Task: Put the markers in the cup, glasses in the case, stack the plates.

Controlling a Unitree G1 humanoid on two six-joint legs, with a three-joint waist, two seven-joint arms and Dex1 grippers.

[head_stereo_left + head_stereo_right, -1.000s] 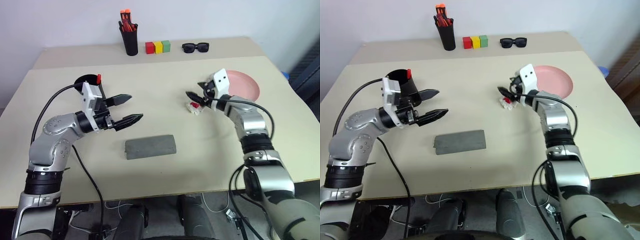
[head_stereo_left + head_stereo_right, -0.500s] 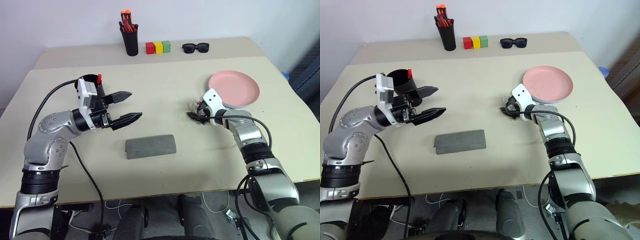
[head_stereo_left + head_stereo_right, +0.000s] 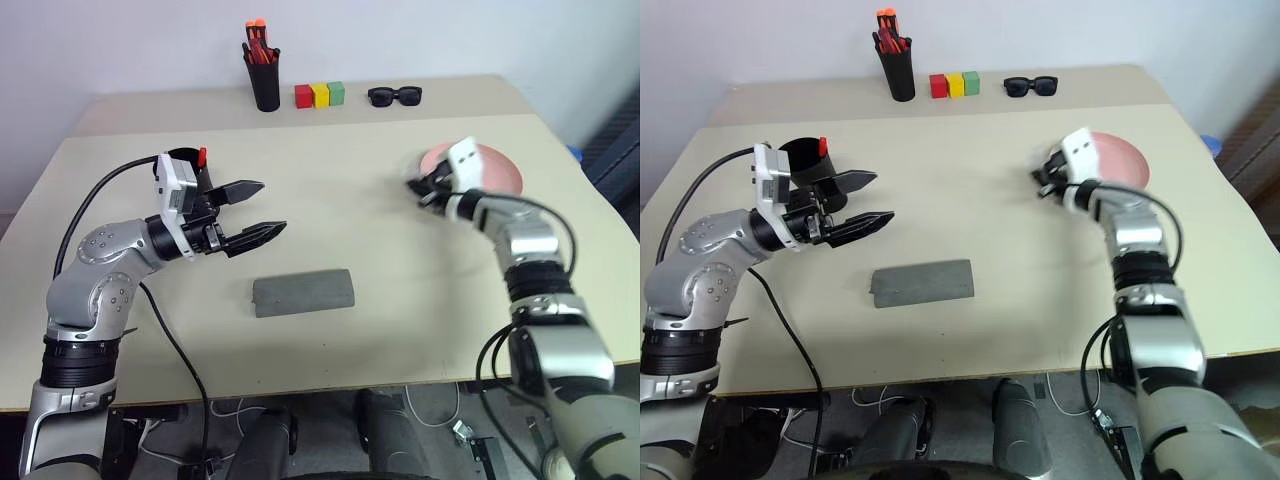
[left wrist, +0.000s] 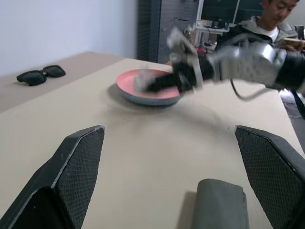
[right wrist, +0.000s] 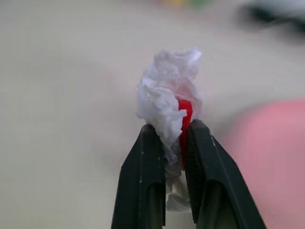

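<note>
My left gripper (image 3: 272,206) hangs open above the table, nothing between its fingers, just right of the wide black cup (image 3: 800,160). A red-capped marker (image 3: 822,146) stands in that cup. The grey case (image 3: 302,293) lies closed in front of the left gripper. At the right, my right gripper (image 3: 415,187) is raised off the table, shut on a crumpled white-and-red wad (image 5: 167,95). It sits at the left rim of the pink plate (image 3: 495,170), under which a bluish edge (image 4: 143,100) shows. The glasses are in view.
At the table's back stand a black pen holder (image 3: 263,80) with orange-topped markers, three coloured blocks (image 3: 320,95) and black sunglasses (image 3: 394,96). A person (image 4: 271,19) sits beyond the table's right side in the left wrist view.
My right gripper went down to the white-and-red wad, shut on it, then lifted it up and right to the pink plate's rim. The left arm has stayed put.
</note>
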